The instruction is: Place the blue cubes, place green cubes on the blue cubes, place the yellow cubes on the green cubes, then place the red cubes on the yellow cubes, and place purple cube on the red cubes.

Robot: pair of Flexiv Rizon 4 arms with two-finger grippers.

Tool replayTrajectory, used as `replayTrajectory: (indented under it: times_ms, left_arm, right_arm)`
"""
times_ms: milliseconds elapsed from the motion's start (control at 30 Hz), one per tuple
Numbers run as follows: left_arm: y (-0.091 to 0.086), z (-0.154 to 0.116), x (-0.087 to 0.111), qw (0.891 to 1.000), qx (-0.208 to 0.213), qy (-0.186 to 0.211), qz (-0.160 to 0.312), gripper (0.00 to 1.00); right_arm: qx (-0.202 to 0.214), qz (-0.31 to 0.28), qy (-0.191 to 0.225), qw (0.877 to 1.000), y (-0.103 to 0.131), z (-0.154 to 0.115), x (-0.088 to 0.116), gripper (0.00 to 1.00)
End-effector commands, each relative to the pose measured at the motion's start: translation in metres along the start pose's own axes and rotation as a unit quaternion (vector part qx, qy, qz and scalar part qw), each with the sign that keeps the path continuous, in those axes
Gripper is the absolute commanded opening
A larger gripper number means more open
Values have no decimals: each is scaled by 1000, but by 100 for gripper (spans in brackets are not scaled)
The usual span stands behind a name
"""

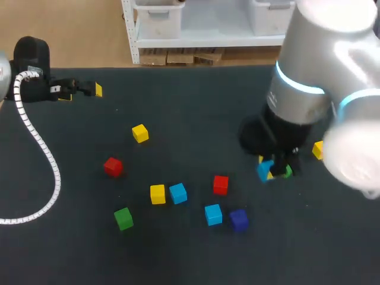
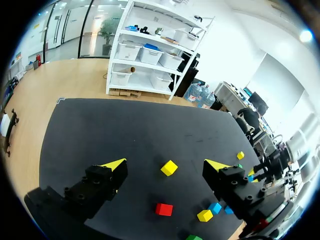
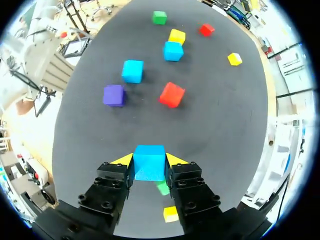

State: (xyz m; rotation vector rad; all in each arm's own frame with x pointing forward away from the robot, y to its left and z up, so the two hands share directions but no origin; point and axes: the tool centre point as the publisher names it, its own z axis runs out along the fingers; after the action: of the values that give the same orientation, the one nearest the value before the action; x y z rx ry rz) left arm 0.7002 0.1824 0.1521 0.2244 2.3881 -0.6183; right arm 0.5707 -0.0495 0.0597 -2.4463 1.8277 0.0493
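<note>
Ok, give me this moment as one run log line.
right pincer: shut on blue cube | left pincer: open, empty | green cube: under right pincer

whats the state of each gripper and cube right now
right gripper, shut on held blue cube
held blue cube, clamped between both fingers
left gripper, open, empty
other blue cubes, loose, unstacked
green cubes, loose, unstacked
yellow cubes, loose, unstacked
red cubes, loose, unstacked
purple cube, loose, unstacked
</note>
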Motion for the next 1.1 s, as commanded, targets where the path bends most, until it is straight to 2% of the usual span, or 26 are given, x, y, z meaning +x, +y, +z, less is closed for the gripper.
replayTrajectory:
  times_ms: [33,367,667,800,1100]
  left_arm:
    - [2,0,1,1000,5,-3,1,100]
    - [2,0,1,1000,5,-3,1,100]
    - [2,0,1,1000,5,-3,1,100]
    - [2,0,1,1000,5,-3,1,100]
    - [2,0,1,1000,5,-3,1,100]
  right_arm:
    - [-118,6,-2,993,-50,11,-4,0]
    - [-103,34,21,994,-102,40,-10,0]
    - [-87,99,28,991,-141,58,2,0]
    - [-89,122,21,988,-150,56,9,0]
    - [-99,130,24,986,-147,58,13,0]
